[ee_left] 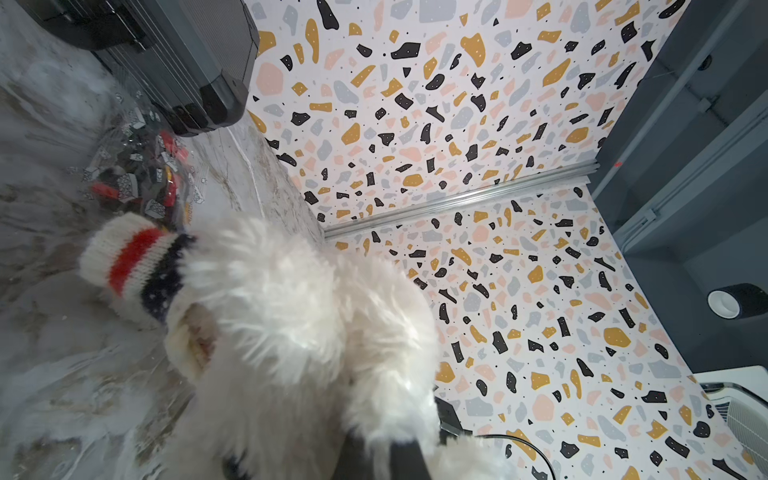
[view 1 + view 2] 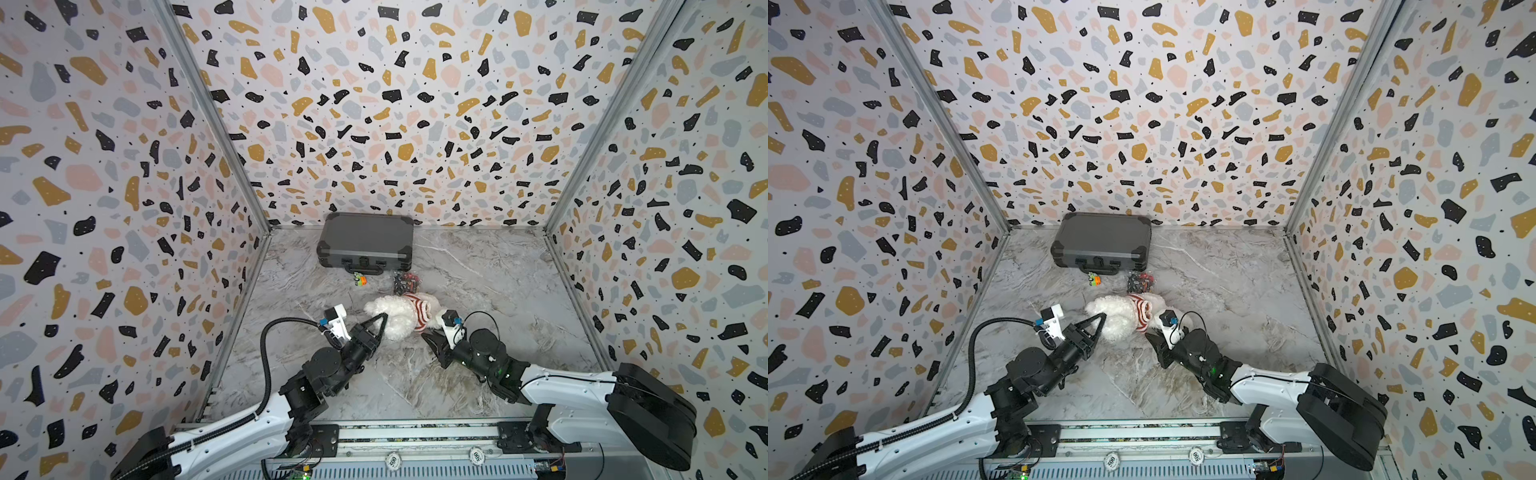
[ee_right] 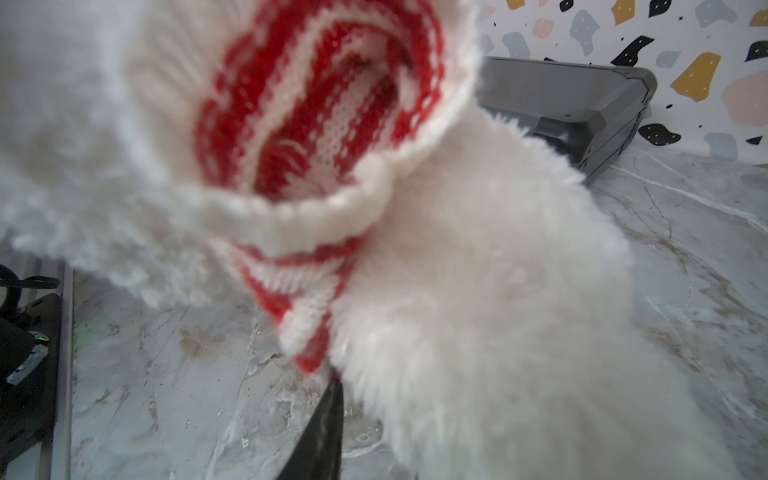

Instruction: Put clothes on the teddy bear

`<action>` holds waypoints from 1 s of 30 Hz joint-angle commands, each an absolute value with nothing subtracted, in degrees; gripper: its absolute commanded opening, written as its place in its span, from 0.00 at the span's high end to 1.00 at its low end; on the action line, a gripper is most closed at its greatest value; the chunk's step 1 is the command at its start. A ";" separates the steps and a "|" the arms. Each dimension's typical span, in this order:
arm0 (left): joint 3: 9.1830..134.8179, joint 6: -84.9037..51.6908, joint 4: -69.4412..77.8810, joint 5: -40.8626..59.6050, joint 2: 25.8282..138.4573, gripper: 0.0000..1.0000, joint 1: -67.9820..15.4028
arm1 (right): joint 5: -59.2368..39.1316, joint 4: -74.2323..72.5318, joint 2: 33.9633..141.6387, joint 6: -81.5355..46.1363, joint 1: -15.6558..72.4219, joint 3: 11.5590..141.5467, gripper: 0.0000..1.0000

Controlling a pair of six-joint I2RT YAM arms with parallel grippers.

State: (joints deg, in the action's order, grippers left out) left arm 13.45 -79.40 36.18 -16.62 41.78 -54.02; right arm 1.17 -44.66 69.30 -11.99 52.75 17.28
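The teddy bear (image 2: 395, 322) is held up off the table by my left gripper in both top views, white and fluffy. A red-and-white knitted sweater (image 2: 419, 311) sits bunched around its body, and one striped sleeve (image 1: 133, 266) sticks out in the left wrist view. My left gripper (image 2: 384, 318) is shut on the bear's fur at the left end; a tuft shows between its fingers (image 1: 365, 457). My right gripper (image 2: 428, 332) is at the sweater's lower hem (image 3: 307, 357). One black finger (image 3: 324, 428) touches the stretched hem corner, and fur hides the other finger.
A closed grey case (image 2: 365, 241) stands against the back wall. In front of it lie a small orange-and-green toy (image 2: 358, 279) and a clear bag of dark and red small pieces (image 2: 407, 282). Patterned walls enclose the marble table (image 2: 498, 291) on three sides.
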 commanded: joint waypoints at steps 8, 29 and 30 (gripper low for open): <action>2.49 -90.83 48.72 -27.88 34.36 1.00 -54.51 | 3.12 -46.10 47.71 -10.79 54.22 8.35 0.66; 5.84 -101.83 34.37 -33.92 34.35 1.00 -56.65 | 5.89 -79.23 74.55 -3.45 58.71 7.28 0.66; 5.91 -101.93 34.28 -33.93 34.37 1.00 -56.71 | 5.90 -79.98 76.17 -3.36 58.63 8.26 0.65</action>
